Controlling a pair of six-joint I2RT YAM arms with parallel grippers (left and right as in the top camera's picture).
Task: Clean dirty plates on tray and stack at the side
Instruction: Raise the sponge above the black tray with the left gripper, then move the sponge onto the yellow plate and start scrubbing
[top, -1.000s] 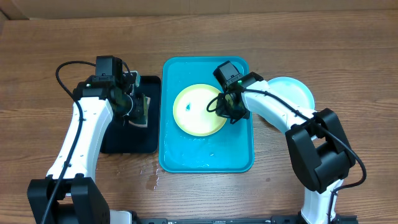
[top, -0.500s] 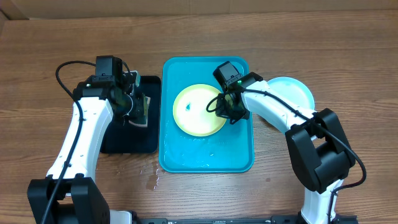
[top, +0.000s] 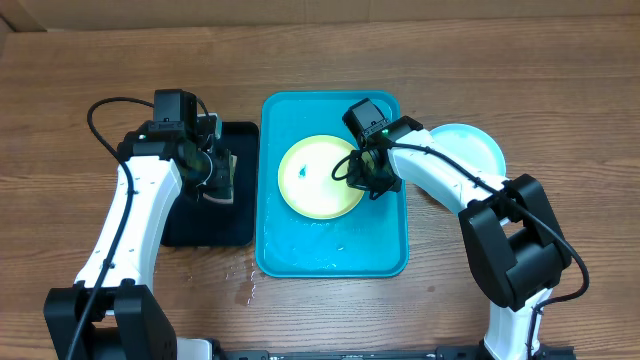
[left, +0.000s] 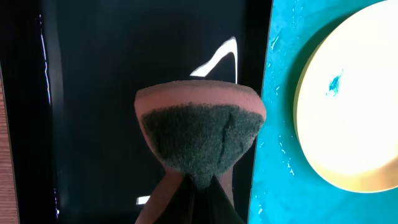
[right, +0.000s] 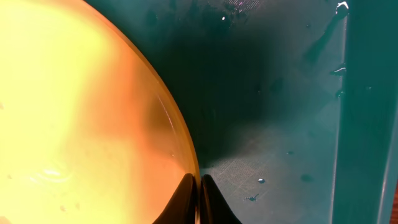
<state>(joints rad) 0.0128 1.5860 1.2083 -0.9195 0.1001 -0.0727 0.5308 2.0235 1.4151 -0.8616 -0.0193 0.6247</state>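
A yellow-green rimmed plate (top: 318, 178) with a small blue smudge (top: 301, 173) lies in the turquoise tray (top: 385, 252). My right gripper (top: 368, 186) is shut on this plate's right rim; the right wrist view shows the fingers (right: 198, 186) pinching the rim of the plate (right: 81, 118). A light-blue rimmed plate (top: 470, 150) lies on the table right of the tray. My left gripper (top: 222, 178) is shut on a pink sponge with a green scrub face (left: 199, 134), held over the black tray (top: 200, 225). The left wrist view shows the yellow plate (left: 354, 106) and the tray (left: 277, 186).
The black tray (left: 93, 93) sits left of the turquoise tray. Water drops lie on the turquoise tray's floor (top: 330, 245) and on the wooden table near its front left corner (top: 245, 290).
My left gripper has shifted slightly with the sponge over the black tray. The right arm and the plate have not moved.
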